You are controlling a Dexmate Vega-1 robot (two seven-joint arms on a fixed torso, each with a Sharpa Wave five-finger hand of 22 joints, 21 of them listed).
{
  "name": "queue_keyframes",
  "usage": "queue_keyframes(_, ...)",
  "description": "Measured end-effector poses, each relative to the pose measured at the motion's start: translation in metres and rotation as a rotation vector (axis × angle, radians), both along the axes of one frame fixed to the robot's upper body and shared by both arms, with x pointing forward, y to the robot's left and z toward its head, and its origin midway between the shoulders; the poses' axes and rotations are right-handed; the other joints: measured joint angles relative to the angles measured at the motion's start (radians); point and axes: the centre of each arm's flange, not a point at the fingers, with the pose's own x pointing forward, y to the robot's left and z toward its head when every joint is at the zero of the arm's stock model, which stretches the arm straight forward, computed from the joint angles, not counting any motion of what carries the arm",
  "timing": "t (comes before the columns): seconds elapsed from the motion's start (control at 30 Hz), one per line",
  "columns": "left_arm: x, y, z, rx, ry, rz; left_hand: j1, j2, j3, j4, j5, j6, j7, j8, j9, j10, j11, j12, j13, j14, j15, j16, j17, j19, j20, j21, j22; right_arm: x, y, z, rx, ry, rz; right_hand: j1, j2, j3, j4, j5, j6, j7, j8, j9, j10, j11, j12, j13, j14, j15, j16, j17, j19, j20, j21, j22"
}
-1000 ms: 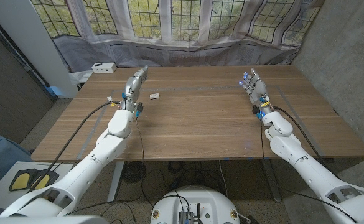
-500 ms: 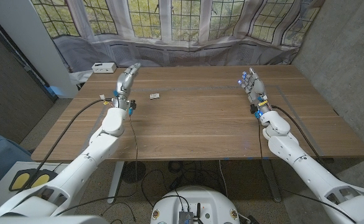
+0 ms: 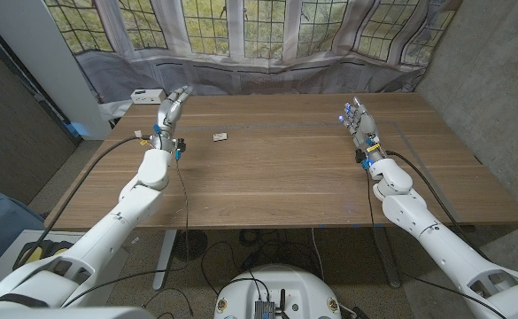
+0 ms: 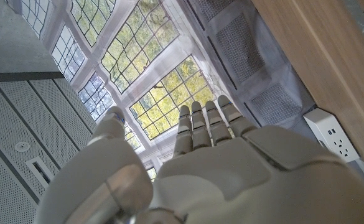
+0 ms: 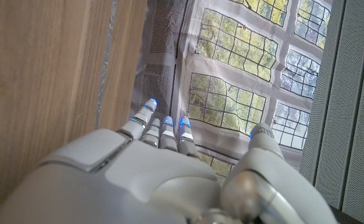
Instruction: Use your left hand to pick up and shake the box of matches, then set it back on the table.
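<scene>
A small matchbox (image 3: 220, 136) lies on the wooden table (image 3: 285, 177), toward the far left of its middle. My left hand (image 3: 171, 109) is raised above the table's far left corner, to the left of the matchbox and apart from it, fingers straight and holding nothing. In the left wrist view the left hand (image 4: 213, 162) points its fingers at the window. My right hand (image 3: 359, 123) stands open at the far right of the table, fingers up and empty. The right hand (image 5: 157, 174) appears from behind in the right wrist view.
A white power strip (image 3: 147, 96) sits at the table's far left corner, close by my left hand; the white power strip (image 4: 331, 130) also appears in the left wrist view. A curtained leaded window (image 3: 241, 35) runs behind the table.
My left arm has swung left and farther back, away from the matchbox, toward the far left corner. The matchbox and the right hand have stayed where they were.
</scene>
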Motion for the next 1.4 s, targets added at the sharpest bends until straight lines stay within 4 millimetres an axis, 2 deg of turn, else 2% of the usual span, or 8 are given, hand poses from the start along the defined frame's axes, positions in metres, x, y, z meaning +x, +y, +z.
queue_keyframes(0.27,0.002,0.004,0.0,0.01,0.032,0.078,0.055,0.019,0.023,-0.023,0.0,0.031,-0.006,0.0,0.0,0.034,-0.013,0.0,0.0,0.016,-0.009,0.0,0.0,0.008,0.008,-0.013,0.0,-0.003,0.002,-0.002,-0.003,0.002,0.002,0.0,0.0,0.0,0.0,0.0,0.004,-0.004,0.0,0.0,0.002,0.002,0.0,0.0,0.0,0.0,0.0,0.0,0.002,0.002,-0.006,0.0)
queue_keyframes(0.47,-0.005,-0.003,0.006,0.049,0.045,0.132,0.086,0.019,0.037,-0.037,0.005,0.045,-0.019,0.0,0.0,0.057,-0.036,0.0,0.0,0.023,-0.016,-0.012,0.0,-0.008,0.044,-0.039,0.005,-0.004,0.001,-0.004,-0.003,0.01,0.0,0.0,0.0,0.0,0.0,0.0,0.004,-0.004,0.0,0.0,0.002,0.002,0.0,0.0,0.0,0.0,0.0,0.0,0.002,0.002,-0.006,0.0)
queue_keyframes(0.53,-0.006,-0.004,0.006,0.06,0.051,0.152,0.102,0.018,0.039,-0.039,0.005,0.056,-0.012,0.0,0.005,0.068,-0.036,0.0,0.0,0.023,-0.016,-0.012,0.0,-0.008,0.044,-0.043,0.005,-0.004,0.0,-0.005,-0.003,0.011,0.0,0.0,0.0,0.0,0.0,0.0,0.004,-0.004,0.0,0.0,0.002,0.002,0.0,0.0,0.004,0.004,0.0,0.0,0.002,0.002,-0.006,0.0)
queue_keyframes(0.87,-0.011,-0.014,0.011,0.124,0.074,0.256,0.152,0.011,0.062,-0.046,0.005,0.084,-0.024,0.0,0.005,0.1,-0.057,0.0,0.0,0.034,-0.036,-0.012,0.0,-0.005,0.047,-0.055,0.005,-0.005,-0.005,-0.008,-0.001,0.016,0.004,0.0,0.0,0.0,0.0,0.0,-0.002,-0.009,-0.004,0.0,0.002,0.002,0.0,0.0,0.005,0.005,0.0,0.0,0.002,0.002,-0.006,0.0)
queue_keyframes(0.97,-0.012,-0.017,0.013,0.139,0.076,0.268,0.185,0.007,0.072,-0.052,0.005,0.087,-0.027,0.0,0.005,0.103,-0.065,0.0,0.0,0.03,-0.041,-0.016,0.0,-0.005,0.047,-0.062,0.005,-0.004,-0.006,-0.009,0.0,0.019,0.007,0.0,0.0,0.0,0.0,0.0,-0.002,-0.009,-0.004,0.0,0.002,0.002,0.0,0.0,0.005,0.005,0.0,0.0,0.002,0.002,-0.006,0.0)
queue_keyframes(1.13,-0.015,-0.022,0.017,0.17,0.084,0.305,0.263,-0.01,0.093,-0.057,0.005,0.08,-0.045,-0.008,0.005,0.099,-0.094,-0.005,0.005,0.028,-0.062,-0.017,0.0,0.0,0.052,-0.076,0.002,-0.002,-0.008,-0.009,0.002,0.018,0.014,0.0,0.0,0.0,0.0,0.0,-0.002,-0.009,-0.004,0.0,0.002,0.002,0.0,0.0,0.005,0.005,0.0,0.0,0.002,0.002,-0.006,0.0)
queue_keyframes(1.2,-0.016,-0.023,0.018,0.18,0.085,0.317,0.279,-0.023,0.098,-0.055,0.005,0.072,-0.052,-0.008,0.005,0.099,-0.094,-0.01,0.005,0.028,-0.062,-0.02,0.0,0.0,0.052,-0.077,0.002,-0.001,-0.008,-0.009,0.001,0.018,0.015,0.0,0.0,0.0,0.0,0.0,-0.006,-0.013,-0.004,0.0,0.002,0.002,0.0,0.0,0.005,0.005,0.0,0.0,-0.002,0.005,-0.006,0.0)
queue_keyframes(1.4,-0.02,-0.026,0.023,0.202,0.089,0.349,0.382,-0.056,0.121,-0.057,0.005,0.067,-0.068,-0.008,0.005,0.107,-0.122,-0.02,0.005,0.034,-0.078,-0.02,0.0,0.014,0.049,-0.094,0.002,0.0,-0.008,-0.008,0.001,0.016,0.022,0.0,0.0,0.0,0.0,0.0,-0.007,-0.015,-0.008,0.0,0.002,0.002,0.0,0.0,0.005,0.005,0.0,0.0,-0.002,0.005,-0.006,0.0)
